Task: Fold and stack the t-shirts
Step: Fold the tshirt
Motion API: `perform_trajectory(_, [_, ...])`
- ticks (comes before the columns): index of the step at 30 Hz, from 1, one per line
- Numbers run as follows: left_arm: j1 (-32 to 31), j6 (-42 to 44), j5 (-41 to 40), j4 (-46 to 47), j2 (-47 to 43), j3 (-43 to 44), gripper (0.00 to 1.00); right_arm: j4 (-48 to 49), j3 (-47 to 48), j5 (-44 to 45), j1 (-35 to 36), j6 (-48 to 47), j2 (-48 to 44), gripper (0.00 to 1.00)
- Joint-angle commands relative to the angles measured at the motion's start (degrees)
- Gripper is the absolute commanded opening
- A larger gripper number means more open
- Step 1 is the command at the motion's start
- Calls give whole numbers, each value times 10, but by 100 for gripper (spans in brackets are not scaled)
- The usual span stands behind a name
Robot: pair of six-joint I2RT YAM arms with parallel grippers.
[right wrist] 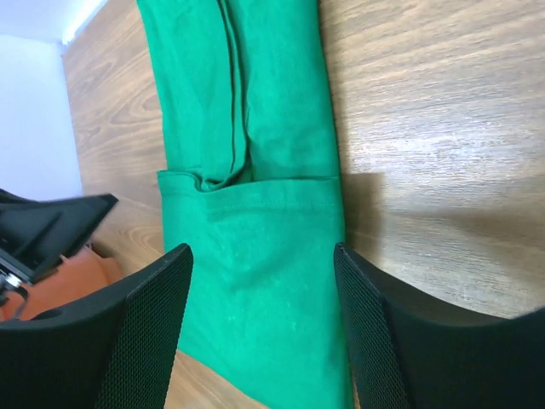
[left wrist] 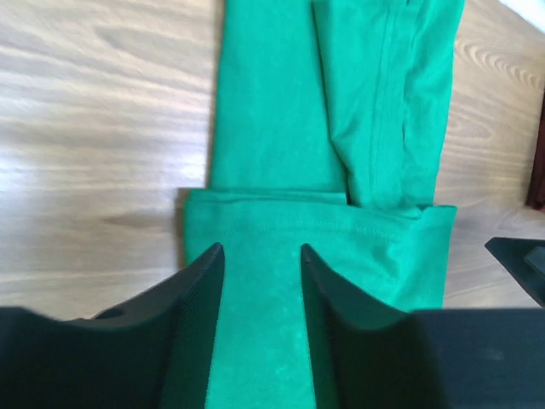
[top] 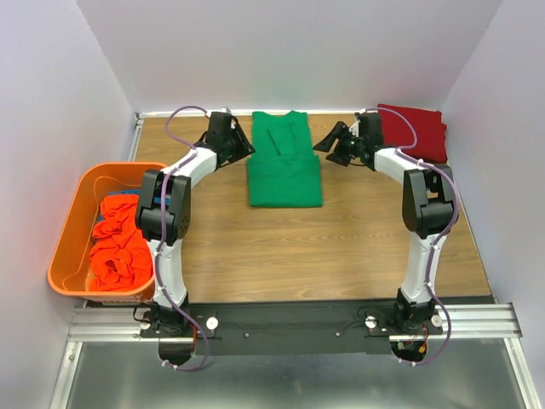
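A bright green t-shirt (top: 284, 170) lies partly folded at the back middle of the table, its lower part doubled up over the narrow upper part. It also shows in the left wrist view (left wrist: 281, 128) and the right wrist view (right wrist: 272, 102). My left gripper (top: 243, 146) is open and empty, just above the shirt's left side (left wrist: 262, 249). My right gripper (top: 328, 143) is open and empty, over the shirt's right side (right wrist: 264, 249). A folded dark red t-shirt (top: 417, 128) lies at the back right corner. Orange-red t-shirts (top: 115, 247) and a bit of blue cloth (top: 128, 194) lie crumpled in the bin.
An orange plastic bin (top: 64, 230) stands off the table's left edge. White walls close in the back and both sides. Bare wooden table (top: 341, 247) lies in front of the green shirt.
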Motion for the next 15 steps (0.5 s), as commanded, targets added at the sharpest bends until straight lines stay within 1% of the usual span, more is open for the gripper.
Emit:
perform_trajectory(1, [8,27,19,22,-47,11,50,14,3,-16,3,-32,-29,74])
perform_trajectory(2, [8,25,20,19,-57,9,50,14,-5,-16,7,-39,-33,73])
perform_trajectory(4, [6,12,40,21,-62,-5,40,14,-10,-18,25,-51,-37,71])
perform_trajectory(5, [0,5,47,23,-67,-11,33,14,-9,-23,34,-60,-36,67])
perform_trajectory(6, [-5,-7,61,28,-70,-29,22,14,-7,-31,49,-64,-28,63])
perform_trajectory(7, [-11,-13,68,36,-72,-39,14,14,-5,-33,57,-66,-28,60])
perform_trajectory(8, [-17,-19,73,49,-74,-48,9,13,1,-35,66,-74,-17,58])
perform_trajectory(11, [-44,-37,86,58,-74,-72,0,13,30,-48,96,-87,17,48])
perform_trajectory(14, [-61,-46,89,78,-74,-97,0,10,71,-66,113,-95,49,44])
perform_trajectory(15, [-68,-47,89,81,-73,-107,0,11,81,-67,115,-95,70,41])
